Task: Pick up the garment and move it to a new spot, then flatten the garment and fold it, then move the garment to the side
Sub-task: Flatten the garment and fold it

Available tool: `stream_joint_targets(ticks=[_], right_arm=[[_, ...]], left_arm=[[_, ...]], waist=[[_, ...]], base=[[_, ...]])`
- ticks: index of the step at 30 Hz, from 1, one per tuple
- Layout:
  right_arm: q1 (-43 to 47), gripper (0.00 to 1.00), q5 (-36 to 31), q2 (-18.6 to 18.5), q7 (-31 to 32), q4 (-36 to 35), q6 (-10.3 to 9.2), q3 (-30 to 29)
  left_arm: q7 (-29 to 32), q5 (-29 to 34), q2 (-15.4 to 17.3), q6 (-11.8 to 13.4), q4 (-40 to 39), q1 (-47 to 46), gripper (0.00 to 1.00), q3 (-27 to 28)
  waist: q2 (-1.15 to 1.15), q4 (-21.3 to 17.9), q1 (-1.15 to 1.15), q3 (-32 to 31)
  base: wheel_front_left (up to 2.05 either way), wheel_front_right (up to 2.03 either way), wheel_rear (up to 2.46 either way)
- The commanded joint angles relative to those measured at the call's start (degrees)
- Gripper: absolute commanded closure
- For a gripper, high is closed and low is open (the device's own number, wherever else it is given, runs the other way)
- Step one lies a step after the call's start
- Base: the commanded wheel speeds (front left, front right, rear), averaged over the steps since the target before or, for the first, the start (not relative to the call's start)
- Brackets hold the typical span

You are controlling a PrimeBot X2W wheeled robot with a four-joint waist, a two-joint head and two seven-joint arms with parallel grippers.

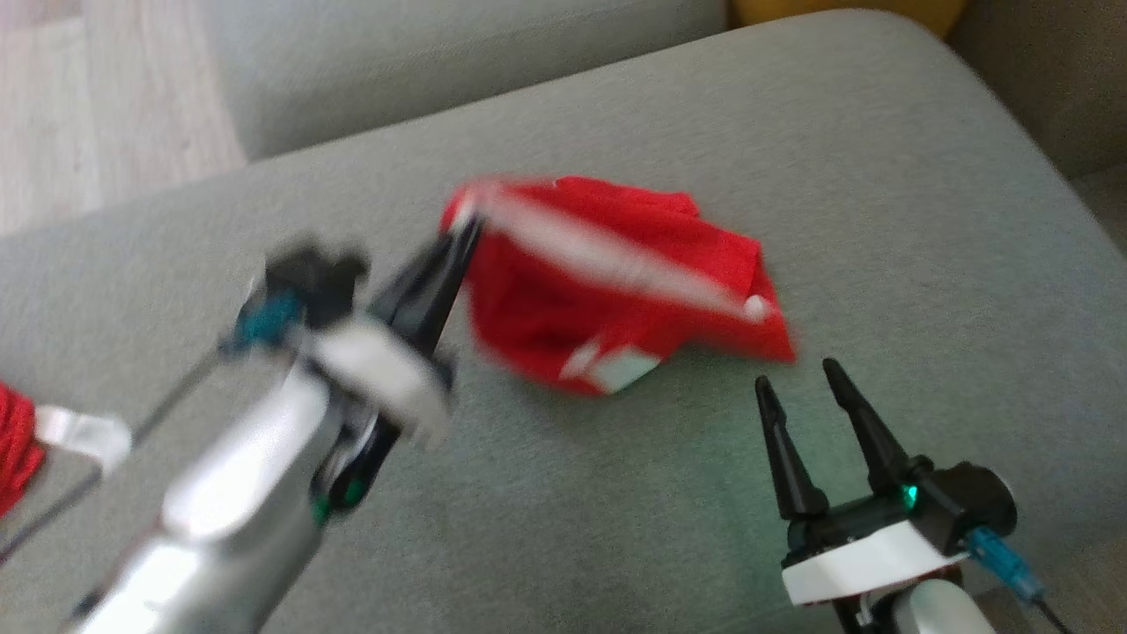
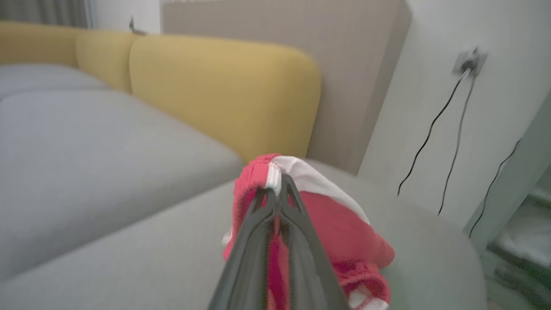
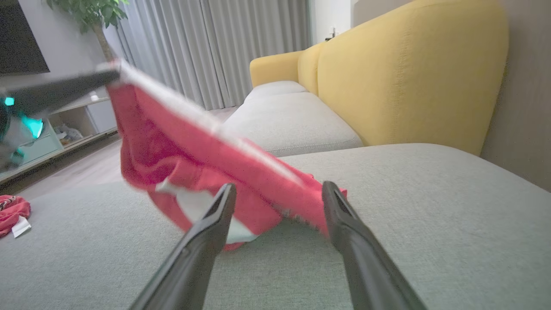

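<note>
The garment (image 1: 616, 282) is red with a white stripe and a white label. It hangs partly lifted over the grey sofa seat (image 1: 880, 176), its right end still resting on the cushion. My left gripper (image 1: 462, 231) is shut on its upper left corner, at the white stripe. In the left wrist view the closed fingers (image 2: 280, 193) pinch the garment (image 2: 344, 232) at its top edge. My right gripper (image 1: 797, 372) stands open just below and right of the cloth, touching nothing. In the right wrist view its fingers (image 3: 215, 219) frame the garment's (image 3: 181, 146) lower end.
A second red cloth with a white tag (image 1: 18, 440) lies at the seat's left edge. Yellow back cushions (image 3: 409, 77) stand behind the seat. Wood floor (image 1: 88, 106) lies beyond the far left. Cables (image 2: 434, 125) hang on the wall.
</note>
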Motion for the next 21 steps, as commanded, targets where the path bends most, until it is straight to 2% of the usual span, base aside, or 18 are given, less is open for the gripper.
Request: stream_joint_targets(ticks=[1,5,10,16,21], right_arm=[[-2.1,0.0,0.2,-0.2,-0.5,-2.3,-0.04,0.9],[-2.6,0.0,0.8,-0.2,-0.5,-2.0,-0.04,-1.1],[-4.0,0.0,0.4,-0.2,-0.5,-0.3,-0.04,-3.9],[-8.3,0.0,1.2,-0.2,-0.5,8.8,-0.04,-6.4],[-13.8,0.0,-1.4,-0.2,-0.5,18.6,-0.04,-6.7]], left_arm=[[-0.9,1.1,3.0,0.4,-1.4,-1.8,1.0,1.8],[-3.8,2.2,6.1,1.4,-0.8,2.6,1.0,1.8],[-5.7,2.8,8.0,1.5,-0.8,4.0,1.0,2.2],[-6.6,3.0,8.4,1.4,-1.0,4.2,1.0,2.3],[-6.9,3.1,7.7,1.3,-0.8,4.2,1.0,2.0]], waist=[[0.0,1.8,0.0,1.8],[0.0,3.7,0.0,3.7],[0.0,5.7,0.0,4.9],[0.0,7.0,0.0,5.2],[0.0,7.8,0.0,5.4]], base=[[0.0,0.0,0.0],[0.0,0.0,0.0],[0.0,0.0,0.0],[0.0,0.0,0.0],[0.0,0.0,0.0]])
